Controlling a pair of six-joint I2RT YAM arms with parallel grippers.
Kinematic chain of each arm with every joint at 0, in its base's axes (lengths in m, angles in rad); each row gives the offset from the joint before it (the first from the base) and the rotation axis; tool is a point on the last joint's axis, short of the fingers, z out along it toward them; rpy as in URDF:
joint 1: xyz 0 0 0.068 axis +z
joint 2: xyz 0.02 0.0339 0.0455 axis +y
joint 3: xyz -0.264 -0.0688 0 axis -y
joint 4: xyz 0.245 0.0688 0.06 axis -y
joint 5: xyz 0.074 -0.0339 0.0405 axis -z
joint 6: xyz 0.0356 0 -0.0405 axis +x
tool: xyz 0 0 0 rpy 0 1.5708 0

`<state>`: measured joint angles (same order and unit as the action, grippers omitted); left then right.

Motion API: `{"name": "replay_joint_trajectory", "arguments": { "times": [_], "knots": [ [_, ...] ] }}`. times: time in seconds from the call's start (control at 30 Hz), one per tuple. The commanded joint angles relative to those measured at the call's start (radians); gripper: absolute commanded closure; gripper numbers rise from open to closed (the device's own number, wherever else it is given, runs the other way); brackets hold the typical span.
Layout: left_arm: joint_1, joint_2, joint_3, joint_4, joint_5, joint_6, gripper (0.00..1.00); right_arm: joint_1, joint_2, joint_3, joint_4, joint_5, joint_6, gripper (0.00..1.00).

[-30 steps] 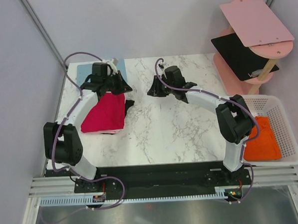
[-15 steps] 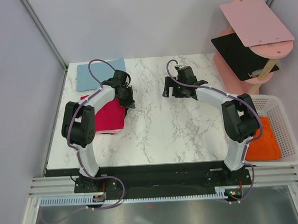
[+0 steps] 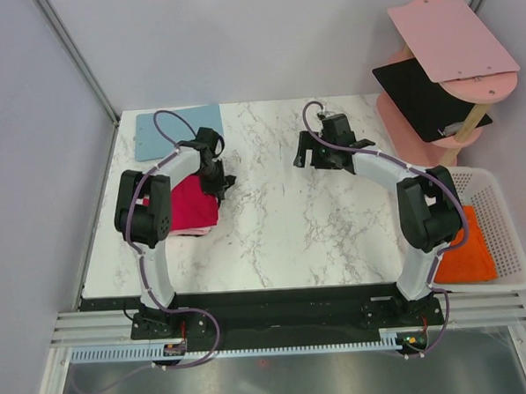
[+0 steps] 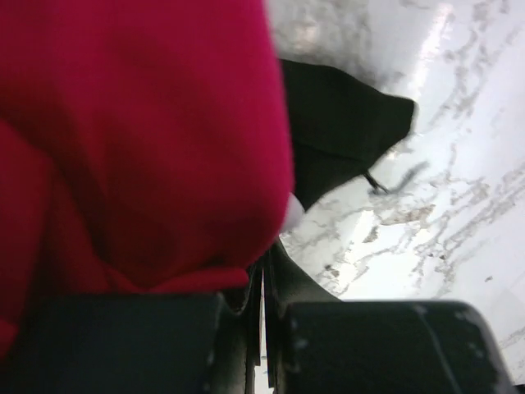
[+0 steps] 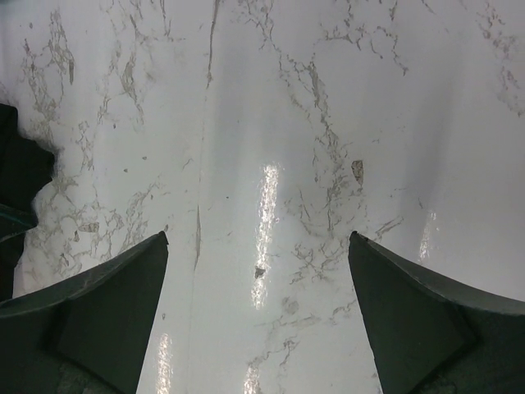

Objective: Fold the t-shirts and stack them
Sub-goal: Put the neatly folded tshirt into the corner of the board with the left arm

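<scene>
Top external view: the crimson t-shirt [image 3: 191, 205] lies folded on the left side of the marble table [image 3: 282, 231], and the orange t-shirt [image 3: 467, 250] sits in the white basket [image 3: 502, 184] at the right. At the crimson t-shirt's right edge the left gripper [image 3: 221, 178] has its jaws drawn almost together, seemingly pinching cloth. Farther right, the right gripper [image 5: 256, 246] hangs wide open over marble, holding nothing.

Bright, even overhead light. Glare streaks the glossy counter [image 5: 264, 180]. The left wrist view is blurred, worst at 9 o'clock.
</scene>
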<state>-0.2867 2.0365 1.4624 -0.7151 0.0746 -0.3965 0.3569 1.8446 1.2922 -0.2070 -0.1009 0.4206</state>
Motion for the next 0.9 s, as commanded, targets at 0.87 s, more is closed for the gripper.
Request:
{"name": "replay_joint_trajectory", "arguments": {
  "times": [0.87],
  "knots": [
    [0.366, -0.231, -0.109, -0.253, -0.377, 0.07, 0.98, -0.006, -0.002, -0.021, 0.046, -0.095, 0.018, 0.02]
  ]
}}
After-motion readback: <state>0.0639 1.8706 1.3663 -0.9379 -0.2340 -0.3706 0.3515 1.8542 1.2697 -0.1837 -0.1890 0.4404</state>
